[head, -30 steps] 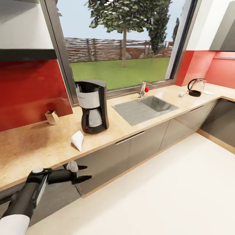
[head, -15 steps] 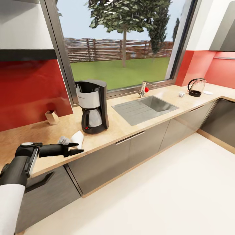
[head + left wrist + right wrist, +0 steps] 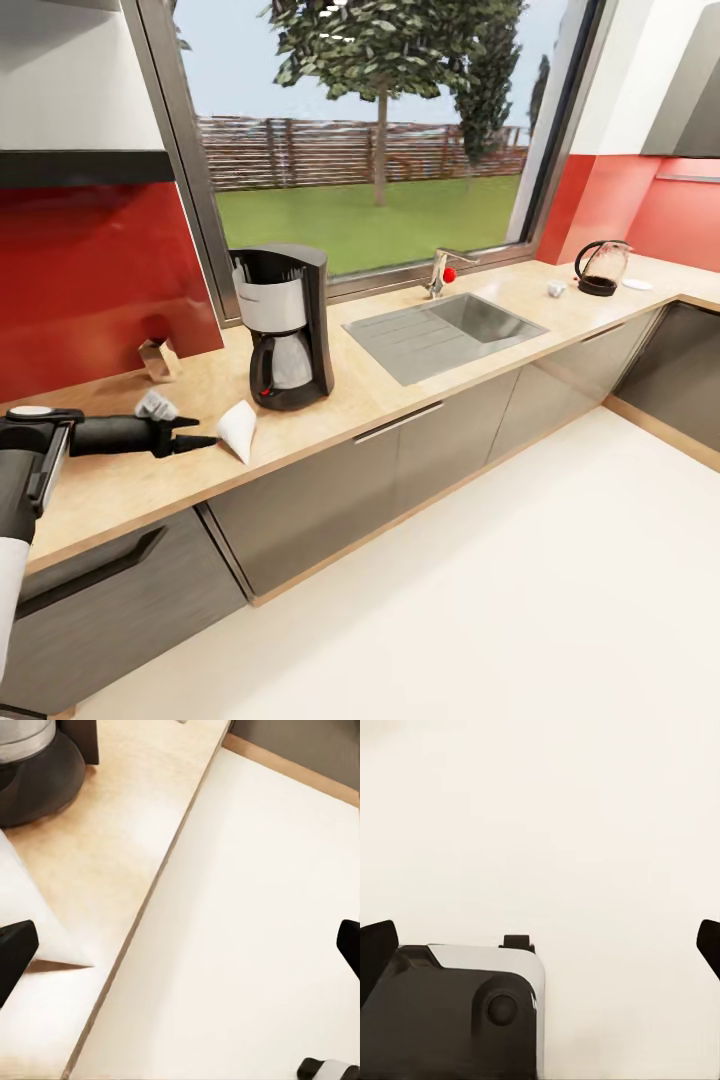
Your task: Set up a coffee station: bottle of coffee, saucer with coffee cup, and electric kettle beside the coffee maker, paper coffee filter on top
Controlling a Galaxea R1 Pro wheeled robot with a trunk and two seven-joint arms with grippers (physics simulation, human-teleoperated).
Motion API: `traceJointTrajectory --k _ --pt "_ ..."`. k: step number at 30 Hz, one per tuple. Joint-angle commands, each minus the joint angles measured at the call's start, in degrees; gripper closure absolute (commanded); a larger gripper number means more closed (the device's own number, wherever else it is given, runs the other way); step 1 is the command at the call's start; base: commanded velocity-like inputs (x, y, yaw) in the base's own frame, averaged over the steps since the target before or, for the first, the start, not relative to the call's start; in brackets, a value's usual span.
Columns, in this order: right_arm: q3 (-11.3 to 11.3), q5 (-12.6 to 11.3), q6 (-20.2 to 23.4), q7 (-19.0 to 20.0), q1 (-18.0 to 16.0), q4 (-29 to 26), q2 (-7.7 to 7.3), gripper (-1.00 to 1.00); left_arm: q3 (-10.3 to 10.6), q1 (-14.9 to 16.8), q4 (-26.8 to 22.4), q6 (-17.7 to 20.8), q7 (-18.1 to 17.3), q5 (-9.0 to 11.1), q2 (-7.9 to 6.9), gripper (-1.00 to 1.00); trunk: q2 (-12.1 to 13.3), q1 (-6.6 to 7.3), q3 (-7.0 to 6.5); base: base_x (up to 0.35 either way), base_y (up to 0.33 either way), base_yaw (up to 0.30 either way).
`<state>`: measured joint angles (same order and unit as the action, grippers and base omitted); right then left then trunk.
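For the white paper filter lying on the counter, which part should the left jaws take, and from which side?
Probably the paper coffee filter's pointed end, which reaches the countertop's front edge, taken from the robot's left where the left gripper already points. It lies flat, so the jaws should pinch across its thin sheet.

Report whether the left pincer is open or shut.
Open: in the left wrist view the left pincer has its fingertips at opposite edges, nothing between them.
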<state>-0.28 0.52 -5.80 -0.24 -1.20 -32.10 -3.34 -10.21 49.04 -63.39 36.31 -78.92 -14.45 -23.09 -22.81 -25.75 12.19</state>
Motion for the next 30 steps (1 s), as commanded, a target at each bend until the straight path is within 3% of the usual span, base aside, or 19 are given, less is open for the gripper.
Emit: traceJointTrajectory --k 1,8,16,22,30 --pt "-0.04 0.04 -0.16 -0.02 -0.03 0.31 0.00 -1.00 -0.14 0.07 -0.05 0.58 -0.51 -0.78 -0.02 -1.00 -0.11 -0.03 0.11 0.000 0.000 0.000" --pt "-0.05 0.00 -0.17 -0.02 -0.03 1.44 0.00 -1.00 -0.38 0.01 -0.06 0.62 -0.53 -2.07 -0.64 -1.00 -0.11 -0.03 0.11 0.006 0.009 -0.128" --pt "-0.07 0.01 -0.17 -0.04 -0.03 1.51 0.00 -1.00 -0.49 -0.13 0.01 0.66 -0.39 -2.15 -1.65 -1.00 -0.11 -0.03 0.11 0.158 0.223 -0.242" --pt "-0.07 0.00 -0.17 -0.05 -0.03 1.51 0.00 -1.00 -0.51 -0.23 0.02 0.56 -0.30 -2.16 -1.96 -1.00 -0.11 -0.03 0.11 0.207 0.220 -0.046" --pt "-0.07 0.02 -0.17 -0.03 -0.03 1.51 0.00 -1.00 -0.45 -0.39 0.03 0.48 -0.19 -2.23 -2.59 -1.00 -0.11 -0.03 0.11 0.037 0.038 -0.004"
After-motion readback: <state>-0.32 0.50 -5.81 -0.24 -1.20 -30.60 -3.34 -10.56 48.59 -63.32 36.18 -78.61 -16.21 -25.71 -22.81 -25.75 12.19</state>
